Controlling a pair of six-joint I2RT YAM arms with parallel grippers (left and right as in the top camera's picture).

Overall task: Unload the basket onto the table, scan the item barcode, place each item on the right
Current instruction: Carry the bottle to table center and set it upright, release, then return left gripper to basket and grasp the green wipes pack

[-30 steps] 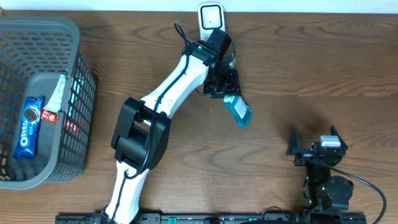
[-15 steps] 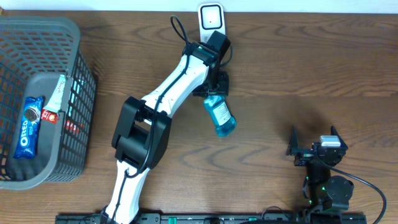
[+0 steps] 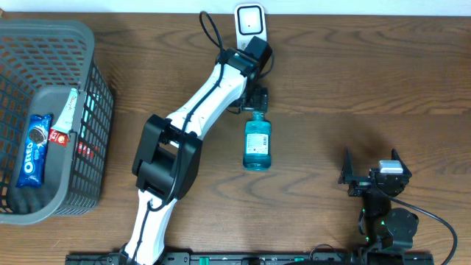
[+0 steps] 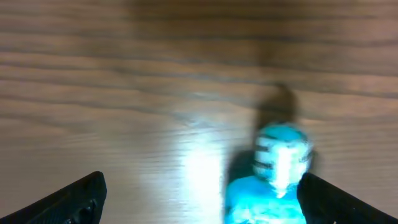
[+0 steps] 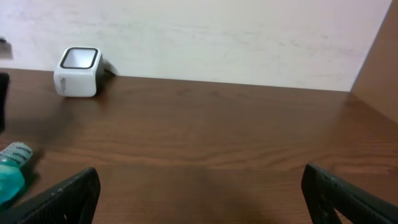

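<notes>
While the left hand (image 3: 255, 100) is spread, the bottle (image 3: 257, 144) (rigid, slick, liquid-heavy, it seems) is best taken mid-body.

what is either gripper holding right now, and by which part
Nothing: the left gripper is open above the blue bottle, the right gripper open and empty.

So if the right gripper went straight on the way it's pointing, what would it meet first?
Probably only the wall: the right gripper points across the table toward it. The scanner and bottle sit left of that line.
</notes>
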